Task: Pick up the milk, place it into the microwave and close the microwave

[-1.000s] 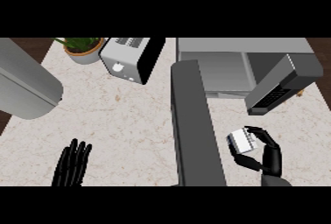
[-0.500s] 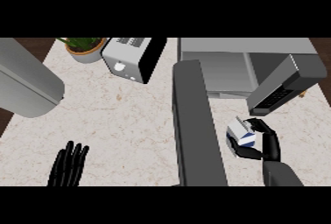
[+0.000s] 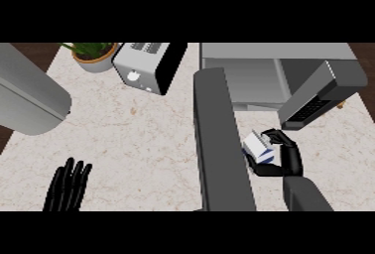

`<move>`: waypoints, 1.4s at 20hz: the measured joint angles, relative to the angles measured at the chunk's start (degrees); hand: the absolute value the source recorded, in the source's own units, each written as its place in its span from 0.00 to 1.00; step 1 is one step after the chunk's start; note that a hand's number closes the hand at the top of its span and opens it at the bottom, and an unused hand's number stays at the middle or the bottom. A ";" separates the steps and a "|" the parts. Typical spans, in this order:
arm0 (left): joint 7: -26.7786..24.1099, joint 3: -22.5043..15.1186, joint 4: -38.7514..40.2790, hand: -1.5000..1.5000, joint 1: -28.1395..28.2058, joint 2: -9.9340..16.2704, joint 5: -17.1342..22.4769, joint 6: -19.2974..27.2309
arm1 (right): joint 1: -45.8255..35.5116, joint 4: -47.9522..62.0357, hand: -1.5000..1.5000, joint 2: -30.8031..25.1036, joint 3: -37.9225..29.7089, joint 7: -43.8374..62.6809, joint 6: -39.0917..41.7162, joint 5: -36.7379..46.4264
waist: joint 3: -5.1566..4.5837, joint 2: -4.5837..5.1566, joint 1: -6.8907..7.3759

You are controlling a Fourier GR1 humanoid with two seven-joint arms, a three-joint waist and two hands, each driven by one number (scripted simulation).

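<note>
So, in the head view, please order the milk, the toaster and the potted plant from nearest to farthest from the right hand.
1. Milk: held in the right hand.
2. Toaster: far side, left of the microwave.
3. Potted plant: far left corner, beyond the toaster.

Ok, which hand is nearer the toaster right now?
Left. The left hand rests open on the counter below the toaster; the right hand holds the milk beyond the microwave door, farther away.
</note>
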 measured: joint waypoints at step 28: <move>0.12 5.82 3.72 0.00 -0.68 -1.53 1.34 -6.00 | -14.01 -7.21 1.00 0.60 5.41 22.02 -17.50 5.73 | 0.02 0.25 0.58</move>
